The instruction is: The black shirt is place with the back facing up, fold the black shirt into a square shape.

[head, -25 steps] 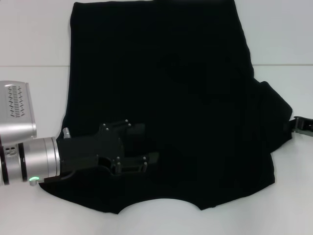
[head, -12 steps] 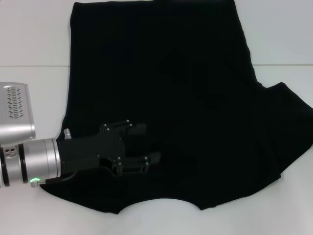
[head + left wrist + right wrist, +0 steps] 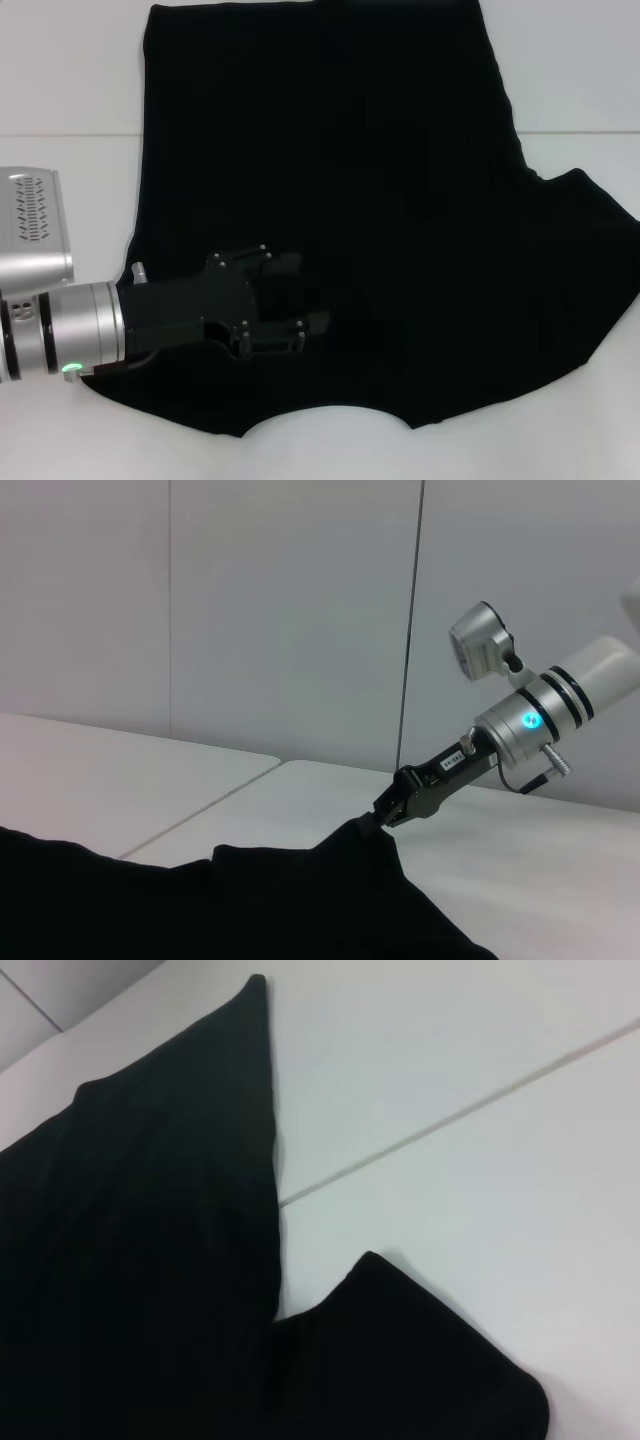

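The black shirt (image 3: 360,200) lies flat on the white table (image 3: 60,80), hem far, neckline (image 3: 325,415) near. Its right sleeve (image 3: 585,260) is spread out toward the right border of the head view. My left gripper (image 3: 298,292) hovers over the shirt near its left shoulder, open, with nothing between its fingers (image 3: 280,262). My right gripper (image 3: 392,812) is outside the head view; the left wrist view shows it pinching the lifted tip of the sleeve (image 3: 365,832). In the right wrist view the sleeve (image 3: 420,1360) and the shirt body (image 3: 140,1220) lie below.
A thin seam (image 3: 70,135) crosses the table from left to right. Bare white table (image 3: 450,1080) surrounds the shirt on all sides. A plain wall (image 3: 280,610) stands behind the table.
The bunched right sleeve has been drawn out to the right and now lies spread. The right gripper has left the head view. The left gripper has barely moved.
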Available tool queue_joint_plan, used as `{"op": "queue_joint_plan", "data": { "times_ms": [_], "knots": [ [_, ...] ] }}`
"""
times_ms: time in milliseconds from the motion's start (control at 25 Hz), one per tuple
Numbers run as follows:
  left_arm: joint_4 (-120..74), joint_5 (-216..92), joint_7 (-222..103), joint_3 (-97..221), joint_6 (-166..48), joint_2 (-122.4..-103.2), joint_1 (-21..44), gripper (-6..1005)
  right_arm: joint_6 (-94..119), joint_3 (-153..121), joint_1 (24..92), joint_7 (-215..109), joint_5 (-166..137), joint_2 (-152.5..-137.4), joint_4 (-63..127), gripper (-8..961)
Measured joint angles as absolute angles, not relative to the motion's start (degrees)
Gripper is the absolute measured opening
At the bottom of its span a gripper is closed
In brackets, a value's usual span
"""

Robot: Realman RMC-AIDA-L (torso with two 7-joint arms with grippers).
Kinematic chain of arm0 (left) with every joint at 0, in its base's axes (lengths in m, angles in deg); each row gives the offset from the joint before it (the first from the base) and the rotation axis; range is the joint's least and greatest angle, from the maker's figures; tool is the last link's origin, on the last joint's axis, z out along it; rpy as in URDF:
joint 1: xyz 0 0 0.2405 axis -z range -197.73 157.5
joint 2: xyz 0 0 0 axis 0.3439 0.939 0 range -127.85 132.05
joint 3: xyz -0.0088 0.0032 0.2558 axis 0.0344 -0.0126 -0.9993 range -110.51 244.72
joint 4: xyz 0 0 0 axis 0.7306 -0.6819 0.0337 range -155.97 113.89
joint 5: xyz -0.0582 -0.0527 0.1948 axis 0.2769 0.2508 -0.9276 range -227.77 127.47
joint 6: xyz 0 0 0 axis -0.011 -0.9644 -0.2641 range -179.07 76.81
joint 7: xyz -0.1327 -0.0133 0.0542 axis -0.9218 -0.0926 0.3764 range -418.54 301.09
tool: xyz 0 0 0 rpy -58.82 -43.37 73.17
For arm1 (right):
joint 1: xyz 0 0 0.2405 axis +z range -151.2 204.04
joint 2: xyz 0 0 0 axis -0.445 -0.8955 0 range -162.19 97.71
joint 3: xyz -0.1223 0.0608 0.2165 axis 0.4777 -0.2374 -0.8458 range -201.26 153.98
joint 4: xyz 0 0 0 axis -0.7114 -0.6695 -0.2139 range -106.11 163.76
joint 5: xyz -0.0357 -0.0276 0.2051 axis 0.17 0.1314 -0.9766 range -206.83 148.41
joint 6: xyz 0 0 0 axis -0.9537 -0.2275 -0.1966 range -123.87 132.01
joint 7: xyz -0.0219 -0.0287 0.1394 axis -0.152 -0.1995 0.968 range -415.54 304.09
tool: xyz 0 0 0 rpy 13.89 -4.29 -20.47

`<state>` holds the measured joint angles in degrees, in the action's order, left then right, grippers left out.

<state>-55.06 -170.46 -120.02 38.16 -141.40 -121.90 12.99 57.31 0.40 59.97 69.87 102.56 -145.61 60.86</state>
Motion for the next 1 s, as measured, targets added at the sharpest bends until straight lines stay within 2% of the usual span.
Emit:
{"op": "queue_joint_plan", "data": {
  "times_ms": [360,1000],
  "knots": [
    [-55.1,-170.5,-120.1,38.3,-141.3,-121.83,13.3,814,57.1,0.8,61.3,69.8,102.5,-145.79,60.9,12],
    [-55.6,-170.8,-121.5,38.3,-141.1,-121.55,13.5,813,60.0,11.6,70.5,68.4,101.9,-149.09,59.9,14]
  ]
}}
